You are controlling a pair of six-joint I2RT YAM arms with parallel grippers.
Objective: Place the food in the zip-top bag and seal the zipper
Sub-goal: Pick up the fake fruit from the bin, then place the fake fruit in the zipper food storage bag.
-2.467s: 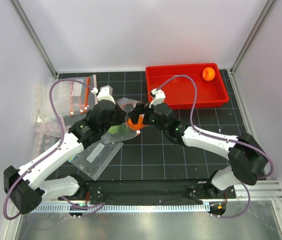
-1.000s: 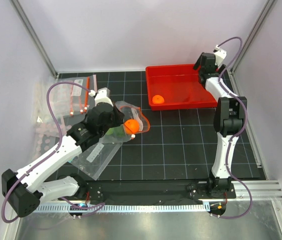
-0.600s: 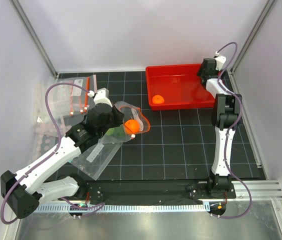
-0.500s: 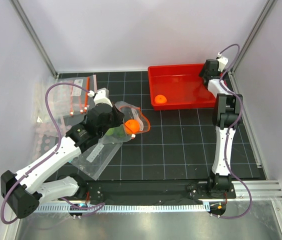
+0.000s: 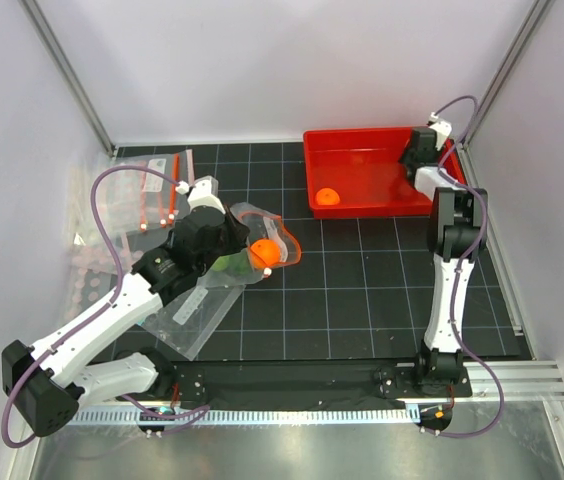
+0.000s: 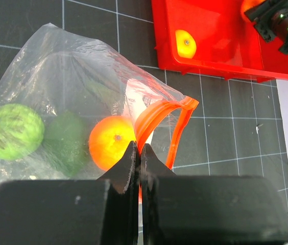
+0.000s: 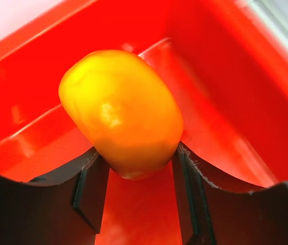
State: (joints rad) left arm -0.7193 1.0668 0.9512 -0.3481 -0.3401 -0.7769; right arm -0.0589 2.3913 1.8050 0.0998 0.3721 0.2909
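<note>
The zip-top bag lies left of centre on the black gridded mat, its mouth turned to the right and standing open, with the red-orange zipper arching up in a loop. Three fruits lie side by side inside it: the bagged orange fruit nearest the mouth, the dark green fruit touching it on the left, and the bumpy light green fruit deepest in. The left gripper has its fingers pressed together, pinching the near end of the zipper just beside the bagged orange fruit. Well apart, at the far right of the mat, sits the red tray. The loose orange fruit lies by its near left corner. In the tray's far right corner the right gripper points slantwise, its fingers partly spread and touching either side of the gripped orange fruit, which sits close against the tray wall. Spare bags lie at the far left.
</note>
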